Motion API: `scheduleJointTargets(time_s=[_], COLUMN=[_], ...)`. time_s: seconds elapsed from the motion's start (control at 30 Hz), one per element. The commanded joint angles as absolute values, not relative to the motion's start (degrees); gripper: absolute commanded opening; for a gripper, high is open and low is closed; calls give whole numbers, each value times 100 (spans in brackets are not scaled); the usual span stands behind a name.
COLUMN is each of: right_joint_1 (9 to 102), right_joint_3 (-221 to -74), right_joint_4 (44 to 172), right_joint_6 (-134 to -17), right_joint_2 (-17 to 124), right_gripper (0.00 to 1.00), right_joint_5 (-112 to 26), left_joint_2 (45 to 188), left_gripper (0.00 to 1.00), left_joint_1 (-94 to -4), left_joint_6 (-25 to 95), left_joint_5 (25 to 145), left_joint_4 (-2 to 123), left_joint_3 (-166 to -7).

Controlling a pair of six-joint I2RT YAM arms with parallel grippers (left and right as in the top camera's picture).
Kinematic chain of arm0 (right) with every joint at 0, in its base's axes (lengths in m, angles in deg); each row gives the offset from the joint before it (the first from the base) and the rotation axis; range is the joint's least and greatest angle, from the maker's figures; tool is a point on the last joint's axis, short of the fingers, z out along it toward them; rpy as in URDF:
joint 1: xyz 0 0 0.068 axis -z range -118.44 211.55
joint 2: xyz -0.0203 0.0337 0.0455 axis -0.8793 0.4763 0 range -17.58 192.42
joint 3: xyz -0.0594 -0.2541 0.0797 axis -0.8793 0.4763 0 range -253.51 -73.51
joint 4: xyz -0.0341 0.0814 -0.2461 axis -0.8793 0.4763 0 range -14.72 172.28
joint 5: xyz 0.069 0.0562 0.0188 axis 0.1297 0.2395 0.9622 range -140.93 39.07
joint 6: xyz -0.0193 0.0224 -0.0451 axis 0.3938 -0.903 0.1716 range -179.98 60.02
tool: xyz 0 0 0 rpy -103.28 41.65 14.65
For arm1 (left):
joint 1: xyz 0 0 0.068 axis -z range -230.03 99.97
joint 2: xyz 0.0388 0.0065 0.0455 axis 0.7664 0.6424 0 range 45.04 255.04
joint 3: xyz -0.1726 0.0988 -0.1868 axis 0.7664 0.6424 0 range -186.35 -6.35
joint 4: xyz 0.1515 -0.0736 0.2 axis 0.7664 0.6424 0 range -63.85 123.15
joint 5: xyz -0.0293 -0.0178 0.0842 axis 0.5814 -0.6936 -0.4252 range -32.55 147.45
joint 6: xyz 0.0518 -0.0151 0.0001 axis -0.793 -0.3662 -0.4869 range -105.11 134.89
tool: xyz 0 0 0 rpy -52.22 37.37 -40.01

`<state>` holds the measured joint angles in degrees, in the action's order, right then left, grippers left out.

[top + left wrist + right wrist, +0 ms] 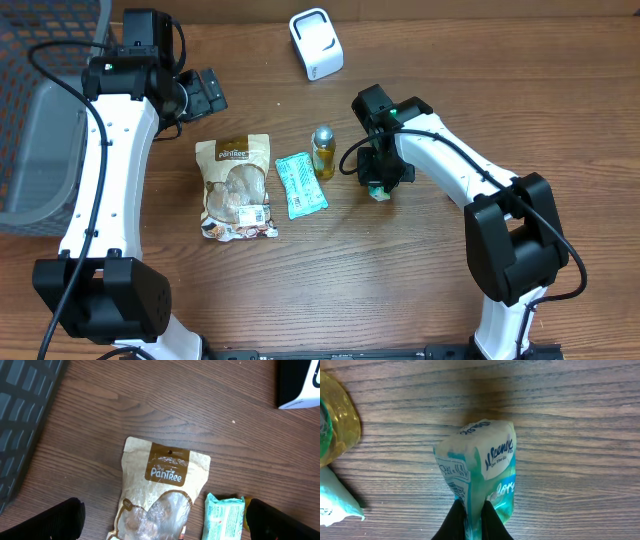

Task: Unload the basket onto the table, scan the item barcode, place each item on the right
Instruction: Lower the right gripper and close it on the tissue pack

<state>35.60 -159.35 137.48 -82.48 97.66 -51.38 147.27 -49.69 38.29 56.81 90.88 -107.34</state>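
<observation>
the right jaws are clenched on one end of the tissue pack [482, 467]. the two black fingers [454, 525] pinch only a thin strip of its soft wrap. the rest of the pack stands out past them, kleenex label toward the wrist camera. whether it rests on the tabletop [580, 420] or hangs just above it i cannot tell. from overhead the pack is just beside the bottle [323, 152], with the teal packet [300, 185] and the pouch [238, 188] further left. the scanner [316, 43] stands well apart, near the far edge. the left jaws are released, spread wide above the top of the pouch and touching nothing.

the grasp looks made, so i judge the carry to the scanner to be the step in hand. what could go wrong:

- the pinch is shallow and the wrap looks slick and yielding, so the pack may swing, twist or slip out if the arm moves fast.
- the bottle is close, and a low sweep past it would tip it.
- i cannot make out a barcode on the faces shown, so it may end up turned away from the scanner. a floppy pack would also be hard to hold square to it.
</observation>
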Motion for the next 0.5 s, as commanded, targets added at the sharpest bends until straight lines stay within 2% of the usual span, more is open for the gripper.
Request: scheduleJointTargets(time_s=[0.0,0.17,0.2,0.3,0.33,0.37,0.47], right_joint_1=[3549,3547,3549,3549,3549,3549,3549], right_joint_3=[-15907,-15907,-15907,-15907,-15907,-15907,-15907], right_joint_4=[13737,13739,13737,13735,13735,13732,13713], right_joint_6=[-8294,-8292,-8289,-8289,-8289,-8289,-8289], right_joint_2=[9552,9552,9552,9552,9552,9552,9552], right_gripper=[5,8,13,19,27,31,38], right_joint_5=[-5127,-5081,-5020,-4976,-4976,-4976,-4976], left_joint_2=[14664,14664,14664,14664,14664,14664,14664], left_gripper=[100,100,100,100,100,100,100], left_joint_1=[-4962,-4962,-4962,-4962,-4962,-4962,-4962], left_joint_6=[3756,3756,3759,3756,3756,3756,3759], left_joint_5=[5687,5687,5687,5687,5687,5687,5687], left_joint_4=[9084,9084,9084,9084,9084,9084,9084], left_joint_3=[-10839,-10839,-10839,-10839,-10839,-10839,-10839])
